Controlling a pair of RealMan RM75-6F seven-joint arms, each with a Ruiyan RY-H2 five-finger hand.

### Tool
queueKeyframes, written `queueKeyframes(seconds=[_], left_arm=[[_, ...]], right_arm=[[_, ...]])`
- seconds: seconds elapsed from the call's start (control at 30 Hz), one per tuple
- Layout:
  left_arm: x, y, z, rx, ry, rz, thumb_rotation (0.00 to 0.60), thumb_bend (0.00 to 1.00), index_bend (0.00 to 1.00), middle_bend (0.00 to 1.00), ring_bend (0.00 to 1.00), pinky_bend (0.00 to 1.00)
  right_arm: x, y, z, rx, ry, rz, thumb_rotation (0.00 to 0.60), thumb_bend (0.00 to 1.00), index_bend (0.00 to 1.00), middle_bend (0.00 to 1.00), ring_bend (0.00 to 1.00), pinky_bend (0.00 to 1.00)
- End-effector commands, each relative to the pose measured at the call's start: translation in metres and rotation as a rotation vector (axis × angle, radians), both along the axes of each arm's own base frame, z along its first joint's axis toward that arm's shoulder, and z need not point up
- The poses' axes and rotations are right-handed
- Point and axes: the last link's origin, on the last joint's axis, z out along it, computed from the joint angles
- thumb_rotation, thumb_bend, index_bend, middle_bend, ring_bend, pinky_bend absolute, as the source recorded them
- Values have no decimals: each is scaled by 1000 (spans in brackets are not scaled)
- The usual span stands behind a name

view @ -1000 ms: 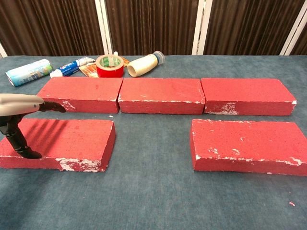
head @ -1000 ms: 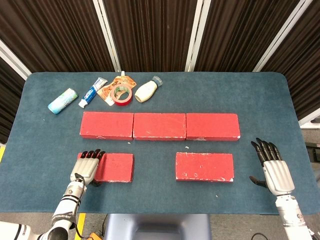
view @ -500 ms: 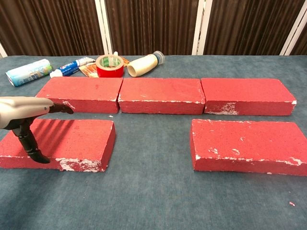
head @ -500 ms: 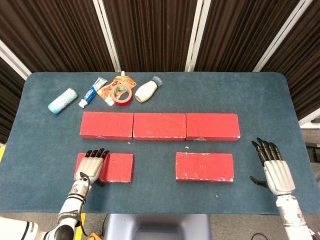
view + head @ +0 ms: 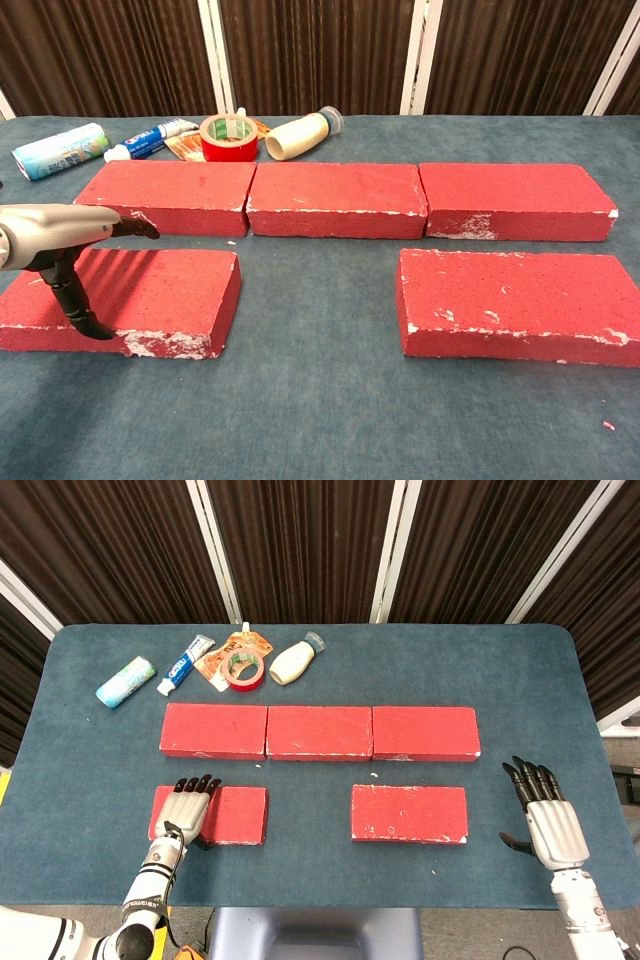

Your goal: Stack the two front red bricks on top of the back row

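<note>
Head view shows it best: the left hand (image 5: 183,811) is parked over the left end of the front left brick (image 5: 210,814), fingers stretched out flat and pointing toward the far side, thumb hanging down at the brick's near edge. From the chest view the hand (image 5: 60,240) looks like it's hovering just above the top face, with the thumb dropping down in front of the near face, so I'd call it spread and not holding anything. I can't tell whether the palm is actually touching.

What the next move hangs on, I think: the brick's long axis runs left to right, and the fingers lie across it, over the short way. So the brick sits right under the hand and stretches off to the right of it. Closing fingers and thumb across that short width looks like the obvious grab, though gripping so near one end could let the right end sag.

The front right brick (image 5: 409,813) lies the same way, long axis left to right, near the table's (image 5: 530,680) front. The right hand (image 5: 545,818) is off to the right of it, well apart, fingers spread and empty, pointing far.

The back row (image 5: 319,732) is three bricks end to end, also running left to right, just beyond the front pair. Both front bricks already line up with it, so no turning should be needed.
</note>
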Motion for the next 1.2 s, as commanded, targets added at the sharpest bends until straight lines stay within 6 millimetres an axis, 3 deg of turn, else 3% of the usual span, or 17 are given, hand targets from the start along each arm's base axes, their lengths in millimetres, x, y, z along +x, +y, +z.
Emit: queueKeyframes(seconds=[0.03,0.47,0.8,1.2], left_arm=[[0,1,-2,-16,-4,8,600,92,0,0,0,0],[-4,6,-7,-22,-1,5,600,86,0,0,0,0],[-5,8,-10,-23,16,2,600,167,0,0,0,0],[-9,10,-9,-6,31,-5,600,186,0,7,0,2]], right_arm=[[0,0,0,2,0,0,600,0,24,107,0,0],[0,0,-1,1,4,-3,600,0,25,107,0,0],[0,0,-1,4,2,-4,600,0,25,107,0,0],[0,0,-2,6,2,-6,600,0,37,107,0,0]])
